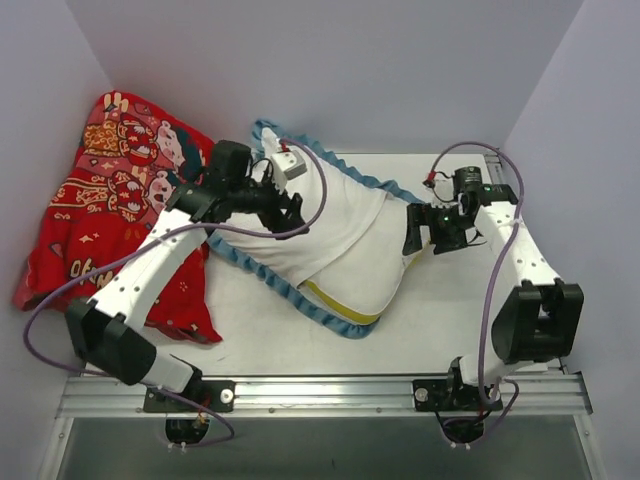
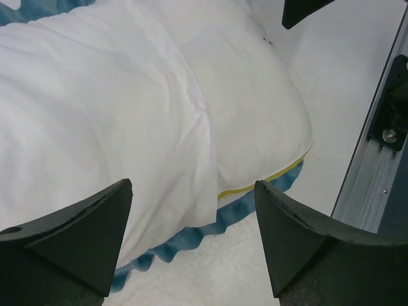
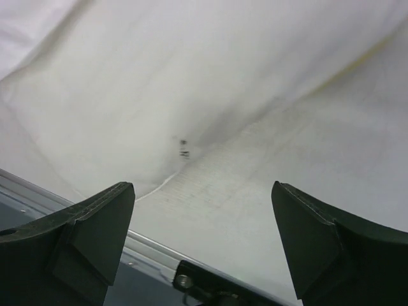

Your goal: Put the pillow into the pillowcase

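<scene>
Left arm: stretched diagonally from the near-left corner, over red printed cloth.
Left gripper: jaws spread, empty, above blue-ruffled fabric pillowcase.
Right arm: elbow folded at right edge.
Right gripper: spread, empty.
White yellow-piped soft pillow: mid white bench, part-covered by pillowcase.

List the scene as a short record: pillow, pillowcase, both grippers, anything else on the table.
pillow: partly covered by pillowcase, yellow-piped end exposed
pillowcase: white inside showing, blue ruffle along its edge
left gripper: open, holding nothing, over the pillowcase
right gripper: open, holding nothing, at the pillow's right side
red cloth: bunched at the table's far-left corner
</scene>
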`<state>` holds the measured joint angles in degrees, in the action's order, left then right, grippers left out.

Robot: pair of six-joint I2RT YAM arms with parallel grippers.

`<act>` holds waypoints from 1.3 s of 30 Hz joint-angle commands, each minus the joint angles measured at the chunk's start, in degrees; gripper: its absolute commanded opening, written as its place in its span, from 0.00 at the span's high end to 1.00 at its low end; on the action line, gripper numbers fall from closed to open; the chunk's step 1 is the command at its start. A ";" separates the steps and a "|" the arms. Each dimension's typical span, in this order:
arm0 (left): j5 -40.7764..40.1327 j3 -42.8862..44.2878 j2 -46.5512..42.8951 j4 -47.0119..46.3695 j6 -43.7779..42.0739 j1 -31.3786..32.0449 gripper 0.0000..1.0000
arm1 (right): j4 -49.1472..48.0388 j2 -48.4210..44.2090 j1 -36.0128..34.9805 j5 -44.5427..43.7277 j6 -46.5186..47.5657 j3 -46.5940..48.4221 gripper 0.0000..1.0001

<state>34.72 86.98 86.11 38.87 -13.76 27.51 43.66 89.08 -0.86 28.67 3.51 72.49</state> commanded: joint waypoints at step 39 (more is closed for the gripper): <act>-22.15 -48.39 -11.06 -29.28 -46.42 26.10 0.06 | -2.53 13.49 -37.63 4.73 -2.54 12.33 1.00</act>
<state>16.91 36.86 72.05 22.87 -55.96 52.53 40.32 105.84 -38.96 27.79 2.76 83.53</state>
